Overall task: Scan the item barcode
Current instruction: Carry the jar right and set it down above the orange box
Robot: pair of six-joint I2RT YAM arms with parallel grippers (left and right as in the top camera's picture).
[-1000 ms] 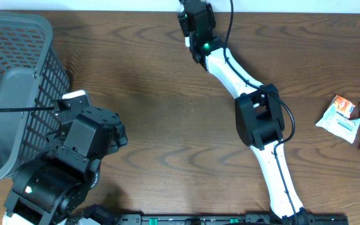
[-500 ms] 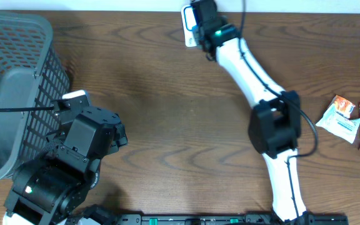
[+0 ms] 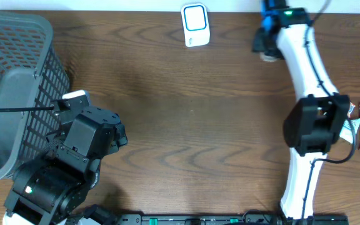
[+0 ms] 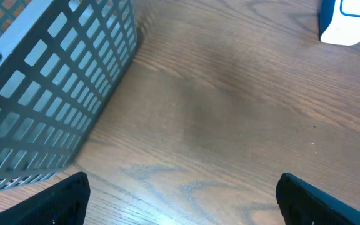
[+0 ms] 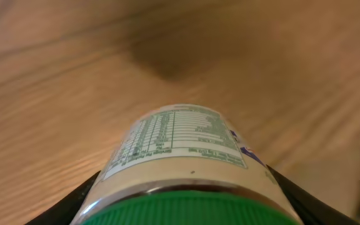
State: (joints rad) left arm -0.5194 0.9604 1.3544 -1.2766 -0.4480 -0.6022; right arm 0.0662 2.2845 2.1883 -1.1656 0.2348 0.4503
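Now the right gripper (image 3: pixel 265 45) clamps a pale cylindrical bottle with a green lid and printed label (image 5: pixel 179 147) over the brown wooden table (image 3: pixel 186 112), right of the white-and-blue scanner (image 3: pixel 194 25). The left gripper (image 4: pixel 183 197) stands wide open beside the grey mesh basket (image 4: pixel 55 81).
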